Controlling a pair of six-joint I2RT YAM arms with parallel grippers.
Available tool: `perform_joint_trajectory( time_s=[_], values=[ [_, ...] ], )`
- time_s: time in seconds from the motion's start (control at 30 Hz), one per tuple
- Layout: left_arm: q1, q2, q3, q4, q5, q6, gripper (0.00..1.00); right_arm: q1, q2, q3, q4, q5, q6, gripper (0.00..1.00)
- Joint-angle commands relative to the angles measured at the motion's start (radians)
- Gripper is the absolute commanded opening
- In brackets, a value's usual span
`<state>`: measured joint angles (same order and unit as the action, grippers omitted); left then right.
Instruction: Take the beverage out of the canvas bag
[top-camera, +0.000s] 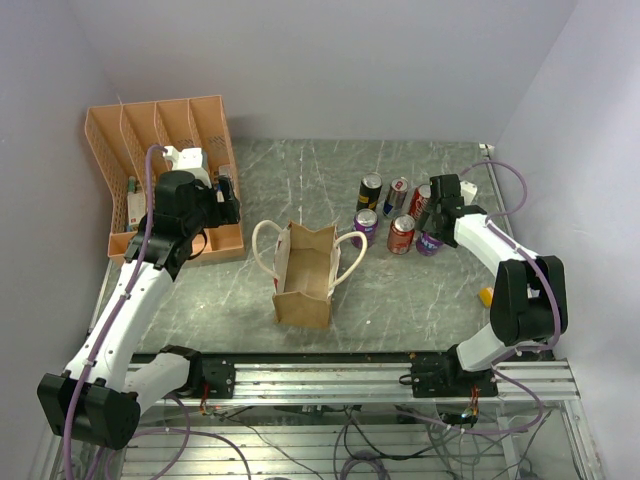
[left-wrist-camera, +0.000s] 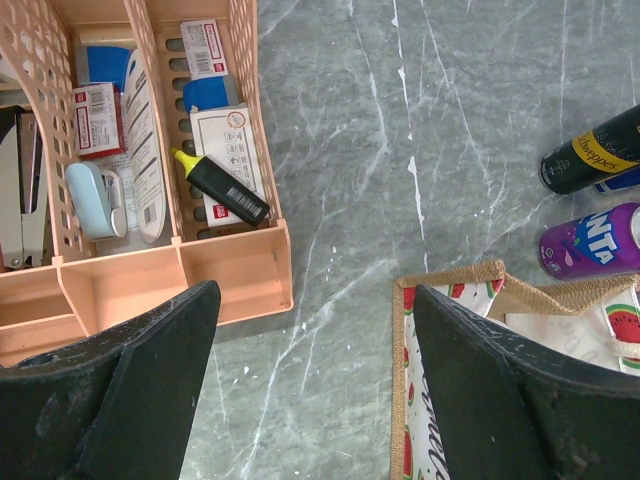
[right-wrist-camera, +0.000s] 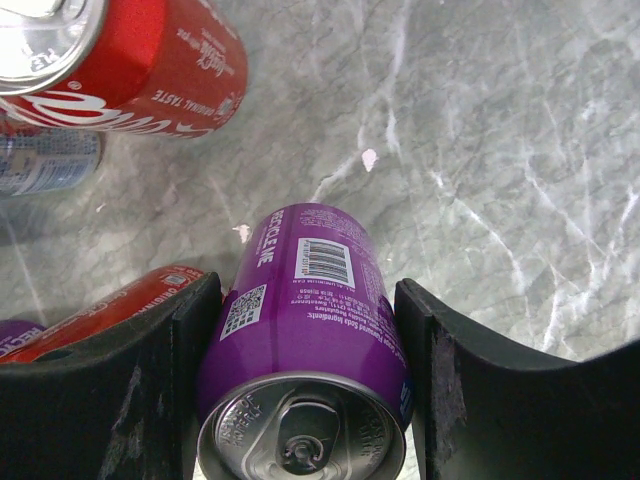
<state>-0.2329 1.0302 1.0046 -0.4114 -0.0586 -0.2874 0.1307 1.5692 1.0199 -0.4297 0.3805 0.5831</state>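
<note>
Closest in, the canvas bag (top-camera: 303, 290) stands upright in the middle of the grey marbled surface (top-camera: 400, 310). Its mouth is open and its cream rope handles (top-camera: 262, 245) loop out to either side. A watermelon print shows along the inner rim in the left wrist view. Over to the right, a small yellow object (top-camera: 486, 296) lies beside the right arm.

A little further out, here's the action: the right claw (right-wrist-camera: 308, 288) is down around the purple can (right-wrist-camera: 300, 320), with a finger pressed to each flank, pinching it. The can stands upright on the surface, outside the bag and well to its right. A red Coca-Cola can (top-camera: 402, 235) sits just beside it. The purple Fanta can (top-camera: 366, 226) stands between that one and the bag, and a black Schweppes can (top-camera: 370, 190) is behind it.

Across on the left, the left claw (left-wrist-camera: 315, 310) hangs spread wide with nothing between its fingers. It hovers over bare surface between the bag's corner and the orange file rack (left-wrist-camera: 250, 270).

The rack sits at the far left by the wall. A yellow-and-black highlighter (left-wrist-camera: 225, 188) lies in one slot among labelled packets.
</note>
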Motion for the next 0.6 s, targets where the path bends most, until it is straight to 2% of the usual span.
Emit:
perform_joint_trajectory(
  time_s=[0.0, 0.57],
  values=[
    [-0.005, -0.003, 0.006, 0.022, 0.01, 0.003, 0.89, -0.002, -0.008, 0.001, 0.057, -0.058, 0.004, 0.0],
    [-0.005, -0.007, 0.006, 0.022, 0.012, 0.003, 0.89, -0.002, 0.01, -0.013, 0.12, -0.212, 0.014, 0.02]
  ],
)
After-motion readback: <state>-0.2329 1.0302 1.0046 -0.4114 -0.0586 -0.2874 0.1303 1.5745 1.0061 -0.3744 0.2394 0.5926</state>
